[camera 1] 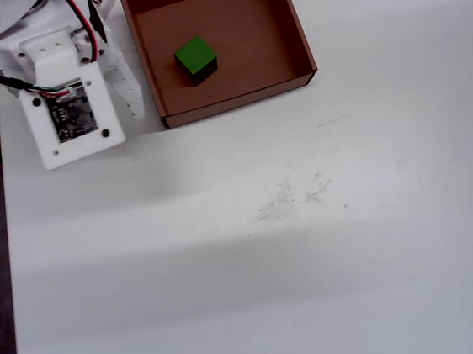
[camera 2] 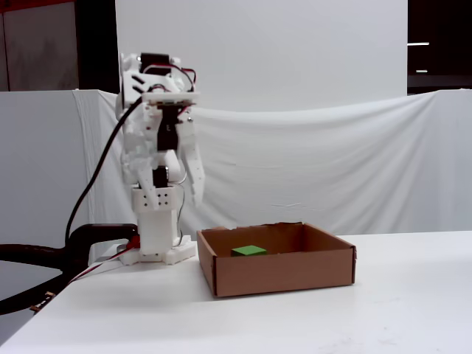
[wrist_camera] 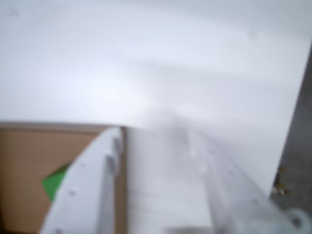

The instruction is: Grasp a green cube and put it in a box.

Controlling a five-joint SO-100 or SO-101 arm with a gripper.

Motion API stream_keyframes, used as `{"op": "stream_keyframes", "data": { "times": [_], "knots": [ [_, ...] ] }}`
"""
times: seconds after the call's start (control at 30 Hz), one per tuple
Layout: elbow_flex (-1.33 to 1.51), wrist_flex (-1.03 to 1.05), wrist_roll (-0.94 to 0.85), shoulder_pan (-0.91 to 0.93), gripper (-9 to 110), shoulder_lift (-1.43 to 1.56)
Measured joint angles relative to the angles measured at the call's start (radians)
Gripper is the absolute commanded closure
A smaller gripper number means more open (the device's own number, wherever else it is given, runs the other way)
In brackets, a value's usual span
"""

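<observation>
Small matte green cube (camera 1: 195, 56) lies inside the shallow brown cardboard box (camera 1: 299, 43), below and beside the raised white pincer (camera 2: 193, 188). Pincer holds nothing; whether its fingers are parted, I cannot tell. Placement looks done; only retreat over the white surface (camera 1: 271, 266) remains.

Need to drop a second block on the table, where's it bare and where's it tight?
Bare: the whole white table below the box in the overhead view, apart from faint scuffs, and the strip right of the box. Inside the box, floor is free around the green cube. Tight: the gap between the box's left wall and the raised pincer, top left.
</observation>
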Motion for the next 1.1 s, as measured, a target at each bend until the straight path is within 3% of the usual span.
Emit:
{"op": "stream_keyframes", "data": {
  "times": [0.7, 1.1],
  "knots": [
    [0.518, 0.028, -0.083, 0.192, 90, 0.457],
    [0.598, 0.235, -0.137, 0.204, 90, 0.609]
  ]
}}
